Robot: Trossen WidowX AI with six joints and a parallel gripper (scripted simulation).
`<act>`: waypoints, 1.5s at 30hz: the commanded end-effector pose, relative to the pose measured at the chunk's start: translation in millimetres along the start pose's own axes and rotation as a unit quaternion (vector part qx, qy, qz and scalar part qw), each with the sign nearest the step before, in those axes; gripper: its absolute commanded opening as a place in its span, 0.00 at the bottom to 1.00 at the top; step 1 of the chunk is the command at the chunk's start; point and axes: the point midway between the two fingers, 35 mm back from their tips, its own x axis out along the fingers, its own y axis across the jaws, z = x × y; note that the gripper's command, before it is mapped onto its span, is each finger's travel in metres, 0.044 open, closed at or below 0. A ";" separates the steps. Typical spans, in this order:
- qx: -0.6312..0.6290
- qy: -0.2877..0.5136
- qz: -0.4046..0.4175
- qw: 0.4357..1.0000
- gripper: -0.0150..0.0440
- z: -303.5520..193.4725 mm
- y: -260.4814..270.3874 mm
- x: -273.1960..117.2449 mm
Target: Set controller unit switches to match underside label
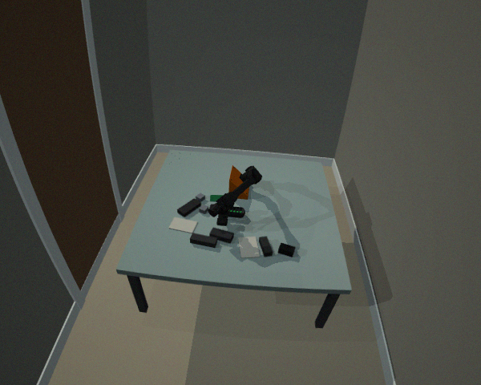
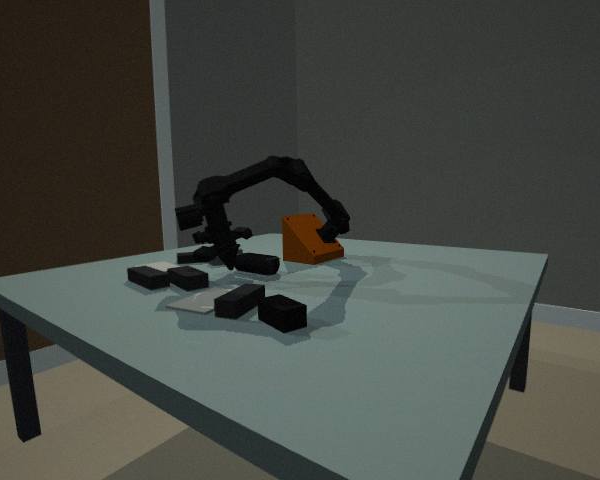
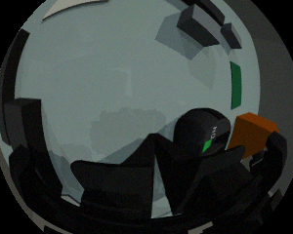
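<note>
The dark grey controller unit (image 1: 236,212) (image 2: 258,263) (image 3: 200,128) lies near the middle of the bench. Its switch row faces up in the top view, with several green ends showing. The wrist view shows only its near end, with ON lettering and one green patch. Whether it is slightly tilted cannot be told. My gripper (image 2: 231,268) (image 3: 153,137) is shut and empty, pointing down, its tips low at the unit's left end in the exterior view. Whether they touch it is unclear. The arm and fingers hide part of the unit and most switches in the wrist view. The underside label is hidden.
An orange wedge (image 1: 238,188) (image 2: 303,240) (image 3: 251,132) stands behind the unit near the arm's base. A green plate (image 1: 215,197) (image 3: 235,85) and small grey blocks lie beyond it. Several dark modules and two pale plates (image 1: 183,224) (image 1: 248,247) lie left and in front.
</note>
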 end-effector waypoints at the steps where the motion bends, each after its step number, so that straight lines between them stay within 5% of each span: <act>1: 0.004 0.004 -0.002 1.000 0.25 -1.1 -1.4 4.3; 45: 0.004 0.004 -0.003 1.000 0.25 -0.5 -20.8 10.0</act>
